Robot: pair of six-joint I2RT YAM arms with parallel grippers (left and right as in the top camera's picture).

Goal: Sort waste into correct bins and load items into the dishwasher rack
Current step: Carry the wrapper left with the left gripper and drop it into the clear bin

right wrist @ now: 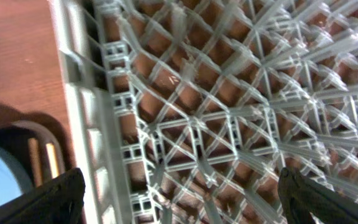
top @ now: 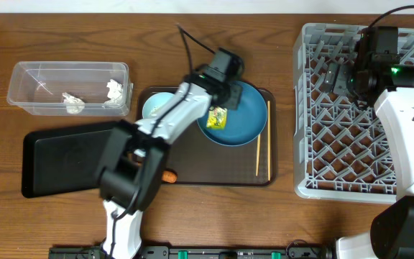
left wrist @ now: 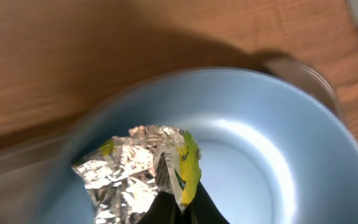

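Observation:
My left gripper (top: 221,108) is shut on the yellow snack wrapper (top: 217,118), just above the dark blue plate (top: 237,121). In the left wrist view the wrapper (left wrist: 143,165) shows crumpled silver foil and a yellow edge, pinched between the jaws (left wrist: 179,208) over the plate (left wrist: 272,155). My right gripper (top: 334,78) is open and empty over the grey dishwasher rack (top: 336,155), whose lattice (right wrist: 216,112) fills the right wrist view. White tissue pieces (top: 73,103) lie in the clear tub (top: 27,72). The flat black tray (top: 56,162) lies at the left. The small orange carrot (top: 169,175) sits by my left arm.
The brown serving tray (top: 214,176) holds the plate, a pale bowl (top: 155,106) partly under my left arm, and two chopsticks (top: 262,140) along its right side. The chopsticks (right wrist: 44,162) also show in the right wrist view. No cups are in view.

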